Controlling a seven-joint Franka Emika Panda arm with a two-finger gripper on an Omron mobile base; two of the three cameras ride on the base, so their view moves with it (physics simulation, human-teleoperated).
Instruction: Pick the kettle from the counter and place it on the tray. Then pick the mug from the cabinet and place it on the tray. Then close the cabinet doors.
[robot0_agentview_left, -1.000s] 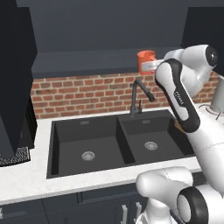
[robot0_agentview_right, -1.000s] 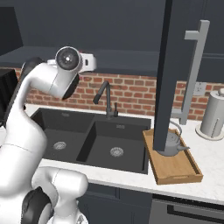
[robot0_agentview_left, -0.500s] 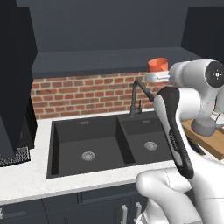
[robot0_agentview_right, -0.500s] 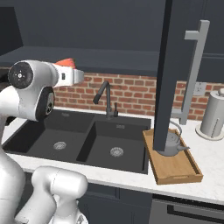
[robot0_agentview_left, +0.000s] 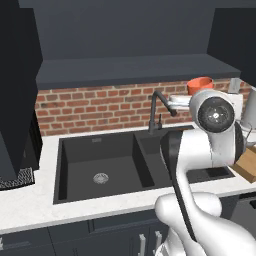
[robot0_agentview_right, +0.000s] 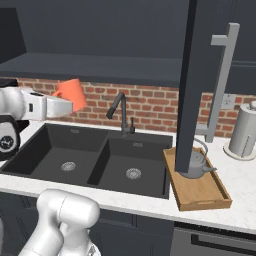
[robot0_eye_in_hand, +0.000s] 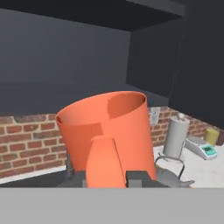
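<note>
Mug (robot0_eye_in_hand: 107, 135) gripped in nearly closed pincer (robot0_eye_in_hand: 111, 178), above black sink (robot0_agentview_right: 95, 160)

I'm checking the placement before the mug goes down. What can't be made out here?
- Tray: its far end and part of the kettle sit behind the open cabinet door, right base view.
- Mug base and gripper: cut off by the bottom edge, hand view.
- Tray in left base view: partly hidden by the arm and cut off by the right edge.

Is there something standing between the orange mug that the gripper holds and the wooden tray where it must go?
Yes. The mug is held above the sink's left side, and the tray lies right of the sink. The faucet rises between them, and the open cabinet door hangs over the tray's far end, beside the kettle.
</note>
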